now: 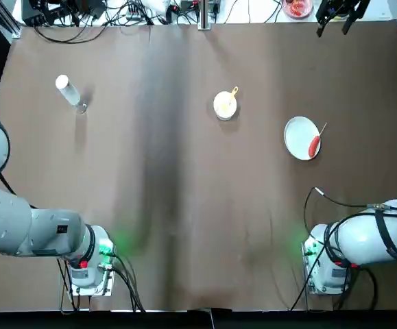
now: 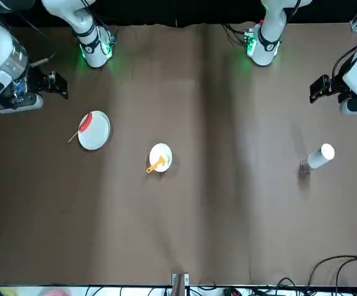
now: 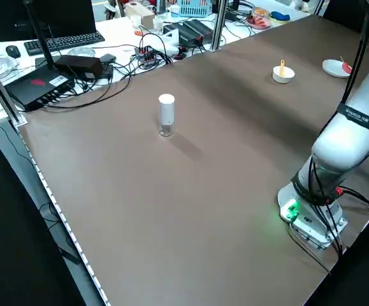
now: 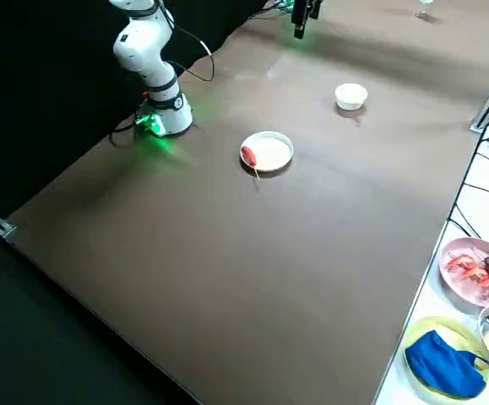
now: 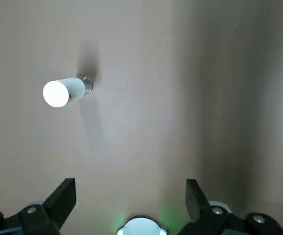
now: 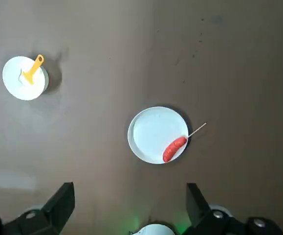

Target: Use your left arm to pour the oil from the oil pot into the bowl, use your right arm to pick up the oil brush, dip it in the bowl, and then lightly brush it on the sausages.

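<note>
The oil pot [image 1: 68, 92], a clear bottle with a white cap, stands at the far left of the table, also seen from the left wrist as oil pot [image 5: 63, 91]. Mid-table sits the small white bowl [image 1: 223, 107], and the oil brush [image 1: 232, 93] rests in it with its orange handle over the rim. A red sausage [image 1: 314, 146] on a pale stick lies at the edge of a white plate [image 1: 298, 133]. My left gripper [image 5: 130, 196] is open, high above the table near its base. My right gripper [image 6: 130, 196] is open too, high over plate [image 6: 151, 127] and sausage [image 6: 174, 148].
Cables, a keyboard [image 3: 63, 41] and boxes crowd the table's far edge. Dishes of food [image 4: 480, 270] and a blue cloth [image 4: 442, 363] lie on a side surface beyond the far edge, toward the right. Both arm bases [image 1: 88, 264] glow green at the near edge.
</note>
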You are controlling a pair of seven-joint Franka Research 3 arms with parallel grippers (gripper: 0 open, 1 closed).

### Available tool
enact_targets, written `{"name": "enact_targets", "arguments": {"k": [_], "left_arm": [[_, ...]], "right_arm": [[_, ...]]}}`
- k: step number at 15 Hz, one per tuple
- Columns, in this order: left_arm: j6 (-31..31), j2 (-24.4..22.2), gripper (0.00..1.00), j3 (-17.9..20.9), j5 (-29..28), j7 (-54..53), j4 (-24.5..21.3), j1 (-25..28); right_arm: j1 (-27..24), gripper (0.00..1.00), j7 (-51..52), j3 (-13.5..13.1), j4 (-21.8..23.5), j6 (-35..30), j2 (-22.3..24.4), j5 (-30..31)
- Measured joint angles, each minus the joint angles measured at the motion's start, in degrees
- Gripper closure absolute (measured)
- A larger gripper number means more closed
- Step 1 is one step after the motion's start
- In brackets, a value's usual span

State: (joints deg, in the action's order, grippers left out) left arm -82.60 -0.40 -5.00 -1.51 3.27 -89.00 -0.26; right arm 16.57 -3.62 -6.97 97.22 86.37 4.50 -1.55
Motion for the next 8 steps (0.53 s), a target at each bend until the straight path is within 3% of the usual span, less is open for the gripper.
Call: {"name": "enact_targets", "arguments": {"k": [8], "left_arm": [[0.0,0.0,0.01,0.0,0.0,0.0,0.0,0.0]], "right_arm": [[-0.9,0.0,0.1,0.3,0.8,3.5,0.5,3.2]]}}
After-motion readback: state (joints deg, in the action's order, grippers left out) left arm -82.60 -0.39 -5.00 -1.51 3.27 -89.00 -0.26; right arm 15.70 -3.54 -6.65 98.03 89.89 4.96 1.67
